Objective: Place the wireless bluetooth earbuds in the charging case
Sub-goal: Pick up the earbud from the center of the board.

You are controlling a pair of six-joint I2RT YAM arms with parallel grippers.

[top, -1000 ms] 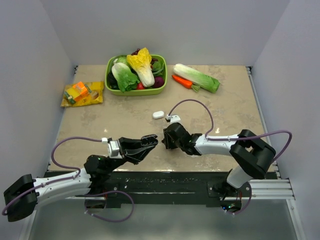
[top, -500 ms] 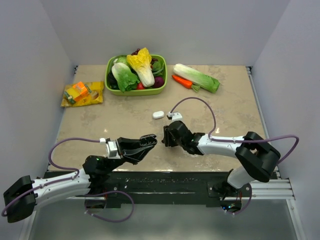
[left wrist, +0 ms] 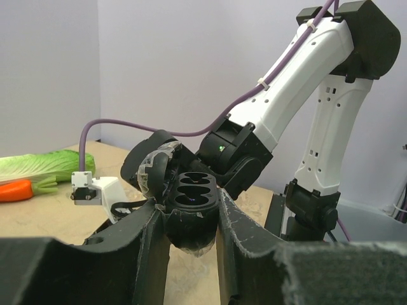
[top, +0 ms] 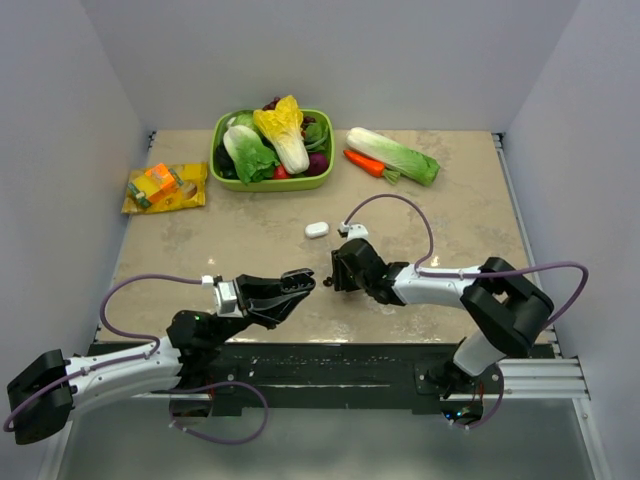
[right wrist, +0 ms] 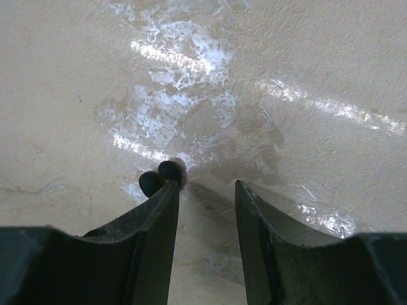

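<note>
Above the table [top: 470, 215], your two grippers meet near the front edge. The left gripper [top: 299, 282] points right, and the right gripper [top: 338, 272] is bent down to the surface just beside it. From this height the buds are just small dark dots, and what the left fingers hold reads only as a dark lump. A white pod [top: 317, 229] lies apart, farther back.

At the left wrist, you see what the overhead hides. The case [left wrist: 191, 213] is clamped between the two fingers and held off the table. Its lid [left wrist: 154, 170] is hinged back to the left, and its two sockets [left wrist: 194, 189] are empty, one behind the other, facing up. No bud shows here.

At the right wrist, your fingers stand apart with only bare table between them. The buds [right wrist: 159, 176], two black beads touching each other, rest on the surface against the outer side of the tip of the finger on the view's left [right wrist: 156, 216]. They are beside the gap, not in it. The pair lies on a slant, running from near that tip down and to the left. The case is out of this view.

The right gripper is the nearer one, and the only free one. It would likely need to shift toward the view's left to straddle a bud before closing, because closing where it stands would catch nothing.
</note>
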